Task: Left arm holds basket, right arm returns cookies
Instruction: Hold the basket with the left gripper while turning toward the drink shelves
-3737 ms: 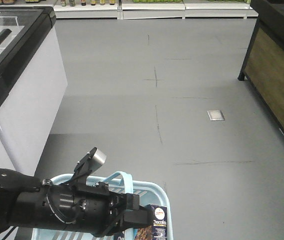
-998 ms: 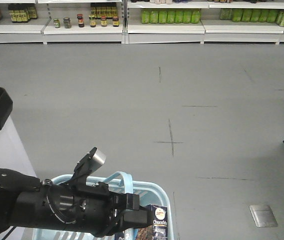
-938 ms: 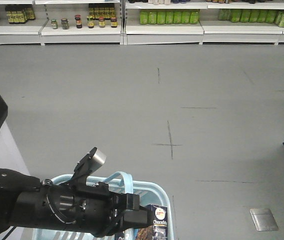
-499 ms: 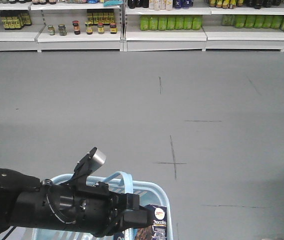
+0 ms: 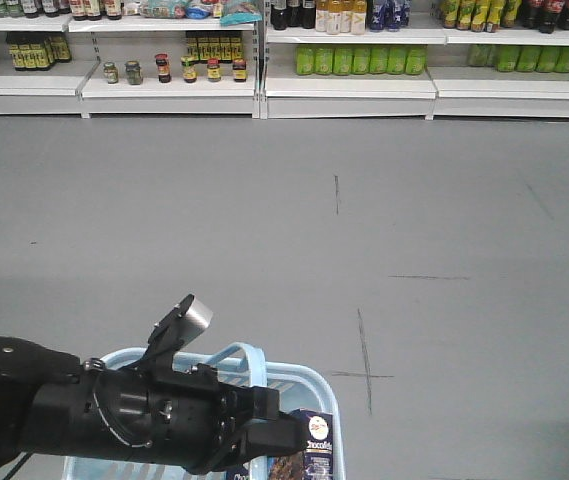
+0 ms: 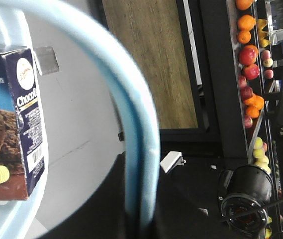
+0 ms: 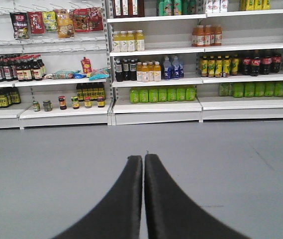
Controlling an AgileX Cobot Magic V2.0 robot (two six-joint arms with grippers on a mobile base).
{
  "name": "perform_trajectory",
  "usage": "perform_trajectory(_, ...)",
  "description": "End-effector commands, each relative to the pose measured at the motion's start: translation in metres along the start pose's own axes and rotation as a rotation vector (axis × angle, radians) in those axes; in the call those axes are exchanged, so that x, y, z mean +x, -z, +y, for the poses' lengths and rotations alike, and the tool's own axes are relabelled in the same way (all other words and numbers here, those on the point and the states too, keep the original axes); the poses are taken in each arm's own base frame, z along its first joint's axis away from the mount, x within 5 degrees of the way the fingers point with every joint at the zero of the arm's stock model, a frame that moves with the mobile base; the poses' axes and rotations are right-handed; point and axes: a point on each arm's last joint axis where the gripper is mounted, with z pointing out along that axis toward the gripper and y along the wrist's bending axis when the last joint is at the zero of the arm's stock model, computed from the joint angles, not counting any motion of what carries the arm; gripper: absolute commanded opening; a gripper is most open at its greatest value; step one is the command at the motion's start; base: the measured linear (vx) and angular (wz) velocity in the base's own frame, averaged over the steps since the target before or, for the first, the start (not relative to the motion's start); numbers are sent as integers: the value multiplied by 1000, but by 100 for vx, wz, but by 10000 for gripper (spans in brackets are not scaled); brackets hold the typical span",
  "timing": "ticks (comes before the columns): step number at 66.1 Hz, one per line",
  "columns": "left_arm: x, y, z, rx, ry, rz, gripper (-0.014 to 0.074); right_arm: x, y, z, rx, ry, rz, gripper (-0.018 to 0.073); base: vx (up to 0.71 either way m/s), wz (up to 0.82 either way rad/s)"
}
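Observation:
My left arm point(image 5: 104, 420) reaches across the bottom of the front view. Its gripper point(image 5: 264, 432) is shut on the curved handle point(image 5: 249, 356) of the light blue basket point(image 5: 326, 402). In the left wrist view the handle point(image 6: 134, 104) runs down between the dark jaws of the left gripper point(image 6: 141, 224). The cookies point(image 5: 316, 452), a dark navy carton, stand upright inside the basket at its right end; the cookies point(image 6: 24, 124) show white "Choco" lettering. My right gripper point(image 7: 143, 158) is shut with nothing in it and points at the store shelves. It does not show in the front view.
White shelves point(image 5: 264, 85) with jars and bottles line the far wall across grey floor point(image 5: 364, 250). The right wrist view shows the same shelves point(image 7: 156, 104) with drinks and sauces. A wood-panelled fruit stand point(image 6: 151, 59) with oranges and apples shows in the left wrist view.
The scene has swung round: the freezer at the left and the dark stand at the right have left the front view, and the shelves sit lower and larger. Arm, basket and cookies keep their places.

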Motion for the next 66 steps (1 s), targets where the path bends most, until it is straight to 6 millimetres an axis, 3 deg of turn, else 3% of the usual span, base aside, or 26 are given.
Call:
perform_trajectory(1,-4,8,-24,115,9,-32,-6,-7,1,0,1,12,-90,-8,34,1)
perform_trajectory(66,-4,8,-24,115,9,-32,-6,-7,1,0,1,12,-91,-8,35,-5)
